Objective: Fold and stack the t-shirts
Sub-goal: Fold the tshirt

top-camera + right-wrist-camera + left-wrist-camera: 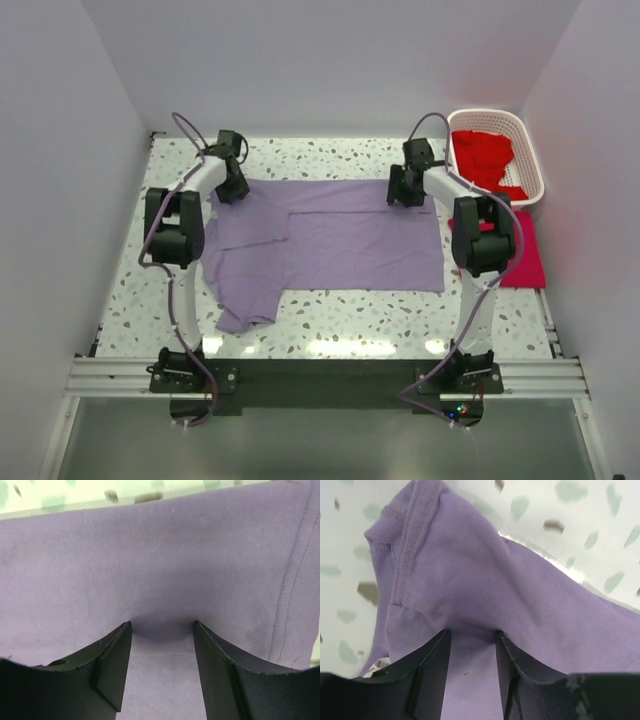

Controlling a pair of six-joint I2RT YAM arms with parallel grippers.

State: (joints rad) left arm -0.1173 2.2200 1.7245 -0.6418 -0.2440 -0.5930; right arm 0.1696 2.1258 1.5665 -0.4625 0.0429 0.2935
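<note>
Prongs of the left gripper [472, 634] stand spread, their tips pressed down on the lavender t-shirt [500, 585], with a raised ridge of its cloth between them but not pinched. The right gripper [162, 625] is likewise spread, both tips pushing into the same shirt so that the cloth dimples between them; nothing is clamped. Seen from above, the two grippers sit at the shirt's far edge, one at the far left corner by the collar, one at the far right corner. That single lavender shirt lies spread flat across the middle of the speckled table [360, 312], a strip along its far edge doubled over, one sleeve trailing out at its near left. To the right of the shirt, partly under the right arm, lies one crimson-pink t-shirt [527, 262], flat. Beyond the shirt's far right corner stands one white lattice basket [537, 165] holding bright red t-shirts [485, 160] in a heap; how many, I cannot tell
</note>
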